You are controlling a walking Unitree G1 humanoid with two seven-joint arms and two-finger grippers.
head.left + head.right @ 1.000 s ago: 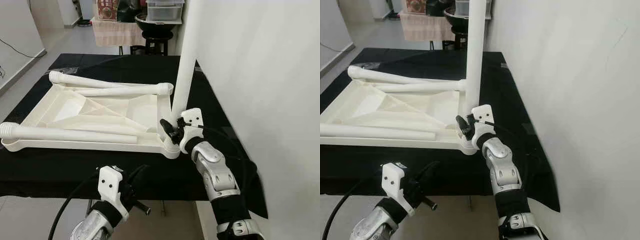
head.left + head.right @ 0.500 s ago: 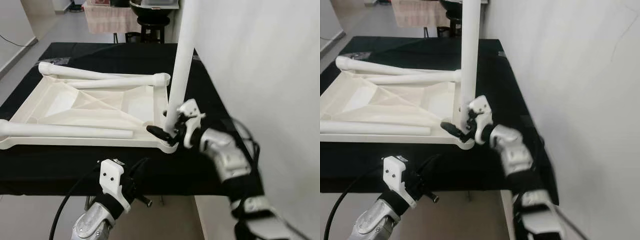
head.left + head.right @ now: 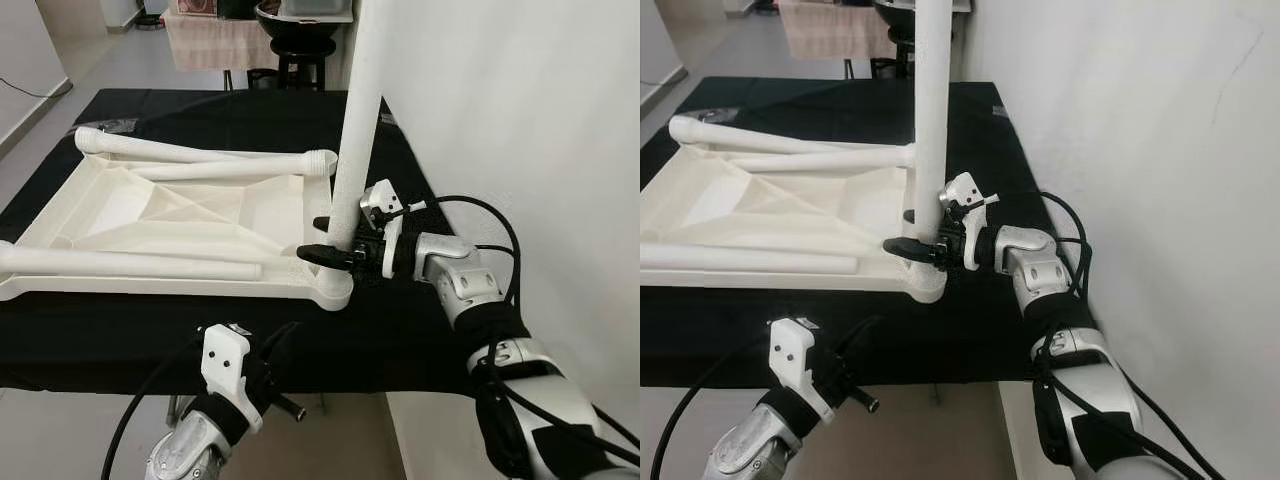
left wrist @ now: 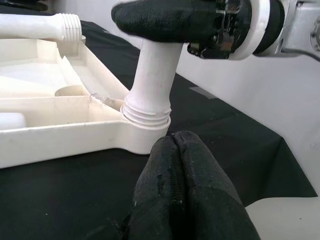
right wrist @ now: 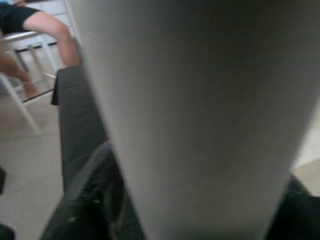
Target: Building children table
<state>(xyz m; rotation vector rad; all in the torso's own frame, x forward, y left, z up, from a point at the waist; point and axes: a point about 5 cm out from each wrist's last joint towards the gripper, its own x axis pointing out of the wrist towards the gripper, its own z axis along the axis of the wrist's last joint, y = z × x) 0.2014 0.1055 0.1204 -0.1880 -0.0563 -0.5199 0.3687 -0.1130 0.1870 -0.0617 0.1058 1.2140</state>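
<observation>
The right gripper [image 3: 335,240] clamps the upright white leg [image 3: 355,130], which stands in the near right corner of the upturned tabletop [image 3: 190,215] on the black table [image 3: 120,335]; the left gripper [image 4: 187,190], fingers together, is held above table height in front of the near edge

No legible text, labels, brands, numbers or signs anywhere in view.
</observation>
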